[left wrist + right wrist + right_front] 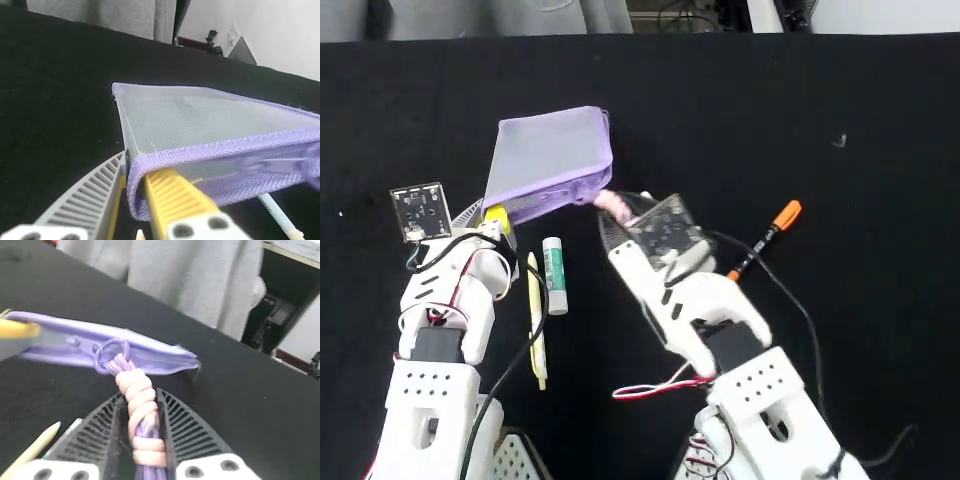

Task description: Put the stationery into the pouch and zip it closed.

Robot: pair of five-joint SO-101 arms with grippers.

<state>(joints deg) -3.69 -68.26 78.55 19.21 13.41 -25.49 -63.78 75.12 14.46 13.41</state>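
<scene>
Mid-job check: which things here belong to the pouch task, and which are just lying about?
Job: purple pouch, its corner in the left gripper; pink zip cord in the right gripper; glue stick, yellow pen, orange-capped marker on the table.
Lying about: red and white wire by the right arm; grey curtain behind.

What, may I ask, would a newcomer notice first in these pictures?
The purple pouch stands out mid-table: the left end effector grips its corner and the right end effector clamps its pink cord. A yellow pen and glue stick lie between the arms, an orange marker beside the right one.
</scene>
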